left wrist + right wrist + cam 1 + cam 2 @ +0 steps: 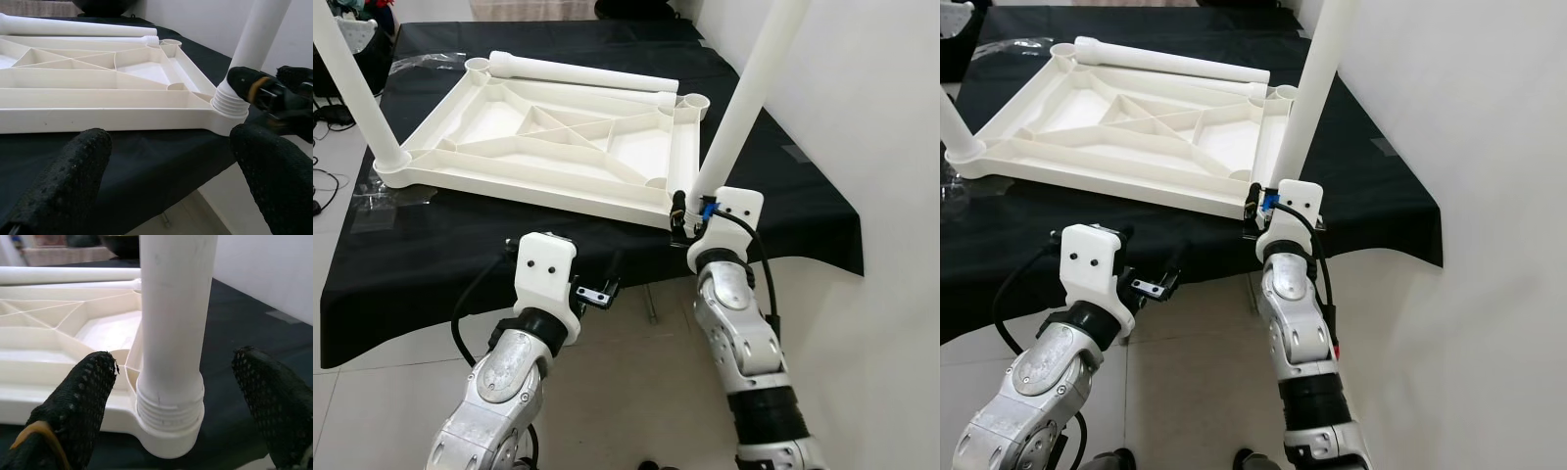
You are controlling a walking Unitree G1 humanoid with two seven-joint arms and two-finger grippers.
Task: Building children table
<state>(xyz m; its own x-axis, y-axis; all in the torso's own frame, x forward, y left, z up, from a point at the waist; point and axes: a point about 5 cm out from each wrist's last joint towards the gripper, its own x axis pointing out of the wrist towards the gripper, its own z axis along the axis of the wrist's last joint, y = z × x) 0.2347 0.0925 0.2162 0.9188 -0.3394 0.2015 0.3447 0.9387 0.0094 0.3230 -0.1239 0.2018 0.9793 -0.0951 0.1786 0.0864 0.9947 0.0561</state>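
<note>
The white plastic tabletop point(524, 184) lies upside down on a black-covered table point(793, 211). One white leg point(746, 103) stands upright in its near right corner socket. A second upright leg point(357, 93) stands in the near left corner. A third leg point(587, 72) lies loose along the far edge. My right gripper point(173, 369) is open, one finger on each side of the near right leg just above its threaded base, with gaps on both sides. My left gripper point(171, 142) is open and holds nothing, low by the table's front edge, facing the tabletop's rim.
Open round sockets sit at the far right corner point(695, 101) and far left corner point(478, 66). A white wall point(871, 117) rises close on the right. Cables point(323, 186) lie on the tiled floor at left. Clear plastic wrap point(411, 63) rests on the cloth, far left.
</note>
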